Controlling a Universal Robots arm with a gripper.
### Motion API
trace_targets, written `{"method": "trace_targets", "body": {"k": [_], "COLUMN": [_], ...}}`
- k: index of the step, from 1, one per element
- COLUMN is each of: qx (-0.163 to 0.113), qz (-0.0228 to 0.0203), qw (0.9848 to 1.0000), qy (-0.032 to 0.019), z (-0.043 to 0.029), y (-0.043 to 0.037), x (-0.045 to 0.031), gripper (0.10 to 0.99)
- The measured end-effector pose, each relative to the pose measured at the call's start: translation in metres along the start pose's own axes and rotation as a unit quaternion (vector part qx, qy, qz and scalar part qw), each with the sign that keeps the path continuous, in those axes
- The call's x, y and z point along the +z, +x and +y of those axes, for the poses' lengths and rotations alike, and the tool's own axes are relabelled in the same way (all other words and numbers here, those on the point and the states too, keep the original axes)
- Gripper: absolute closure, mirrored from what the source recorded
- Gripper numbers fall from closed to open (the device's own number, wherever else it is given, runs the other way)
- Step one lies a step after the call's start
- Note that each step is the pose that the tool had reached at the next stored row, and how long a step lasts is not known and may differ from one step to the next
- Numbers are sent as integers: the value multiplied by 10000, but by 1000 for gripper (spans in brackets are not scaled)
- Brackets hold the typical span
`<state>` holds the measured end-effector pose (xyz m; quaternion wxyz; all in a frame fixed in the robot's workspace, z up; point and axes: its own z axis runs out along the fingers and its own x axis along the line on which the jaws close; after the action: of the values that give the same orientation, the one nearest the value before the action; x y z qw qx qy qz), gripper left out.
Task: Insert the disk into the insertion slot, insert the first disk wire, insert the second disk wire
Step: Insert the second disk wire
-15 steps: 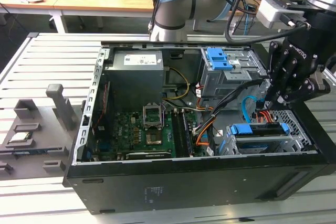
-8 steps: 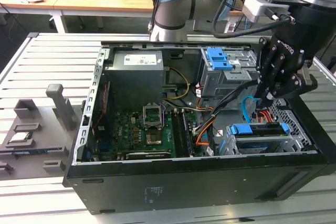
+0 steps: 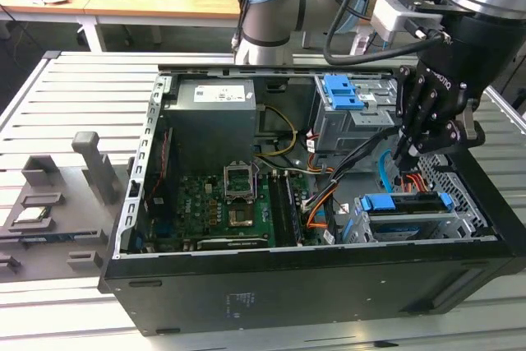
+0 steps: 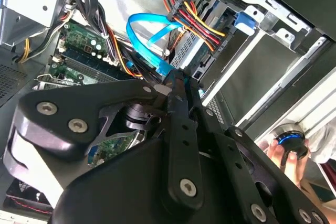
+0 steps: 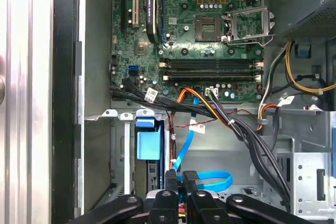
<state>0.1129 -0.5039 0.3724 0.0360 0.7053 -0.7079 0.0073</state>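
Light-blue second disk wire [image 4: 148, 34], red-orange first disk wire [image 4: 195, 20], green motherboard [image 5: 210, 30].

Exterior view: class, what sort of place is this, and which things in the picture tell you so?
Probably a robotics lab or workshop: a robot arm reaches into an open computer case on a slatted metal table, with wooden desks and loose cables behind.

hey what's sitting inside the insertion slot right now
The disk in its blue frame sits in the insertion slot. Its rear end, where the second disk wire leads, is covered by the gripper.
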Motion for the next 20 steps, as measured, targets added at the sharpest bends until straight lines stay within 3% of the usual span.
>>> {"method": "trace_targets", "body": {"k": [3,6,7,20], "qx": [0,1,1,1], "qz": [4,15,15,20], "qw": [10000,10000,10000,10000], "qy": [0,0,0,-1], "z": [0,-1,-3,-109], "y": [24,131,164,167], "x": [2,14,58,286], "gripper": [925,925,925,925]}}
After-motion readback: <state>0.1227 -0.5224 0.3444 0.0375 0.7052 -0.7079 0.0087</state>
